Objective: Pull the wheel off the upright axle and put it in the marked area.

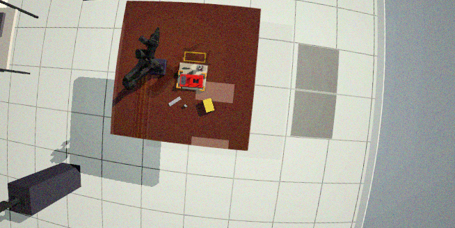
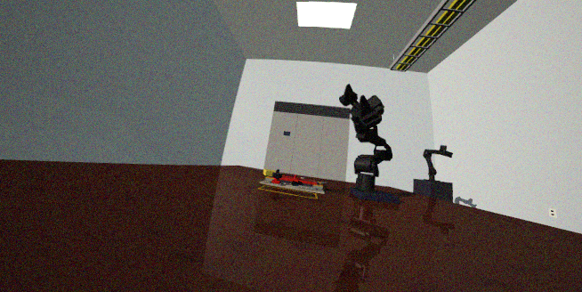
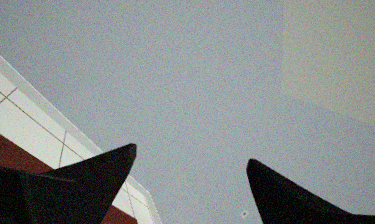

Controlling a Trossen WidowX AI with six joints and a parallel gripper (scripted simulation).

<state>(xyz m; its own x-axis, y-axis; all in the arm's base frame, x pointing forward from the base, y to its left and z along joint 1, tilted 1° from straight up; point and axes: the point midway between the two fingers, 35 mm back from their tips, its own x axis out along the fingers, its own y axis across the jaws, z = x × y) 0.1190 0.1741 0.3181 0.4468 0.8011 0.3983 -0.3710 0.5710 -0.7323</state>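
A pale board stands on the table. Near its edge by the marked area is a small dark round shape, perhaps the wheel on its upright axle; it is too small to tell for sure. The marked area is a yellow rectangle outline on the table, beside the board, with nothing seen inside it. My gripper is open and empty, raised high above the table and well away from the board. The wrist view shows mostly wall, with no wheel.
A red part lies on the board, on the side away from the marked area. A yellow block, a light grey bar and a tiny grey piece lie on the brown table beyond the board.
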